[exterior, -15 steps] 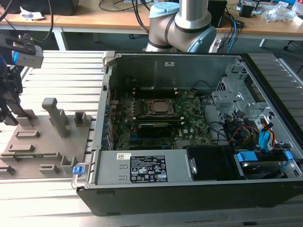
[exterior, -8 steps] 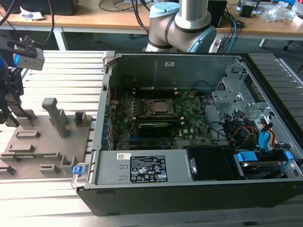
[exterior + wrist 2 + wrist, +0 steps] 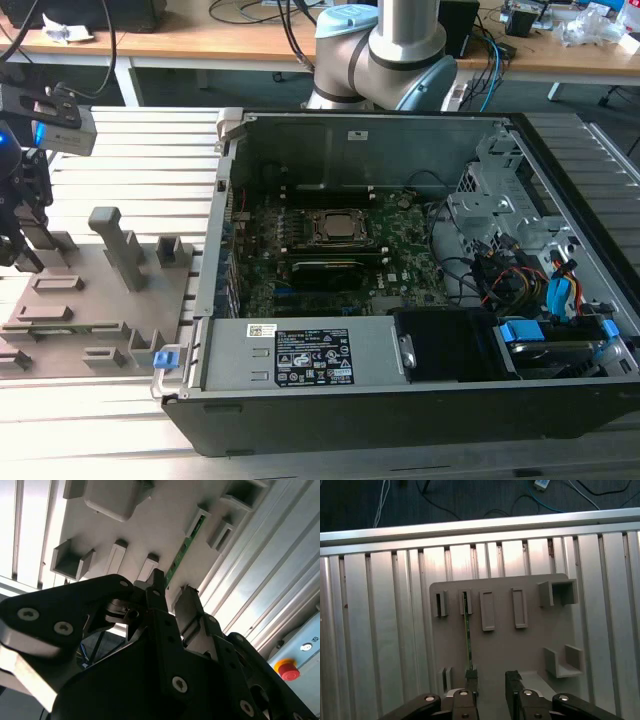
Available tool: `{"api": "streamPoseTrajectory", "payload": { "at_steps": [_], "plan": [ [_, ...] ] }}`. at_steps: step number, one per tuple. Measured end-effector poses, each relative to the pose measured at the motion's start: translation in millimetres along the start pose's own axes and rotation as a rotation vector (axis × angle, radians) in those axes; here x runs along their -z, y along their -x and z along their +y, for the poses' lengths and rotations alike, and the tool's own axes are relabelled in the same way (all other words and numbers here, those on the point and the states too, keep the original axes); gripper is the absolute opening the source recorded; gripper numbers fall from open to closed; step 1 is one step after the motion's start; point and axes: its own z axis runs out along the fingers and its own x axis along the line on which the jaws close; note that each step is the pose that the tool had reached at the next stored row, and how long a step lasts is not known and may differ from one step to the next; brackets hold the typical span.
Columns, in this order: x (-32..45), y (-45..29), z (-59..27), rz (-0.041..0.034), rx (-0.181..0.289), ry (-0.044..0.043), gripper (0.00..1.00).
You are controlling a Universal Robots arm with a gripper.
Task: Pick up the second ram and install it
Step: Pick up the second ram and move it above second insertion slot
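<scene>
Claw (image 3: 491, 677) parted and empty, near green second ram (image 3: 467, 630) standing edgewise in grey fixture plate (image 3: 500, 650)

Silver arm (image 3: 410, 22), pale-blue joint caps (image 3: 343, 22), black screw-studded gripper (image 3: 491, 676)

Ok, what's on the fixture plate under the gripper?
The second ram stands on edge in slots on the fixture plate; one end is hidden behind the open gripper.
</scene>
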Motion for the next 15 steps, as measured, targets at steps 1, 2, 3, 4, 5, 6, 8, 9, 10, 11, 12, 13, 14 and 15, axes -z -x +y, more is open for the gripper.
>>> {"api": "streamPoseTrajectory", "payload": {
  "at_steps": [1,2,3,4,5,6,8,9,10,11,12,13,14,15],
  "plan": [
    [-1.0,0.0,0.0,0.0,0.0,0.0,0.36],
    [-1.9,-0.1,-0.1,0.0,0.0,0.0,0.36],
    [-2.6,-0.1,-0.1,-0.0001,0.0,0.0,0.36],
    [-3.4,-0.1,-0.1,-0.0001,0.0,0.0,0.36],
    [-4.0,-0.1,-0.2,0.0,0.0,0.0,0.36],
    [-5.8,-0.2,-0.2,0.0,0.0,0.0,0.36],
    [-9.1,-0.2,-0.4,0.0,0.0,0.0001,0.36],
    [-10.3,-0.2,-0.4,0.0,0.0,0.0001,0.36],
    [-12.2,-0.2,-0.5,0.0,0.0,0.0,0.36],
    [-13.3,-0.2,-0.5,0.0,0.0,0.0001,0.36],
    [-14.2,-0.3,-0.6,0.0,0.0,0.0001,0.36],
    [-16.2,-0.3,-0.7,0.0,0.0,0.0,0.36],
    [-16.8,-0.3,-0.7,0.0,0.0,0.0001,0.36],
    [-17.4,-0.3,-0.7,0.0,0.0,0.0001,0.36]
  ]
}}
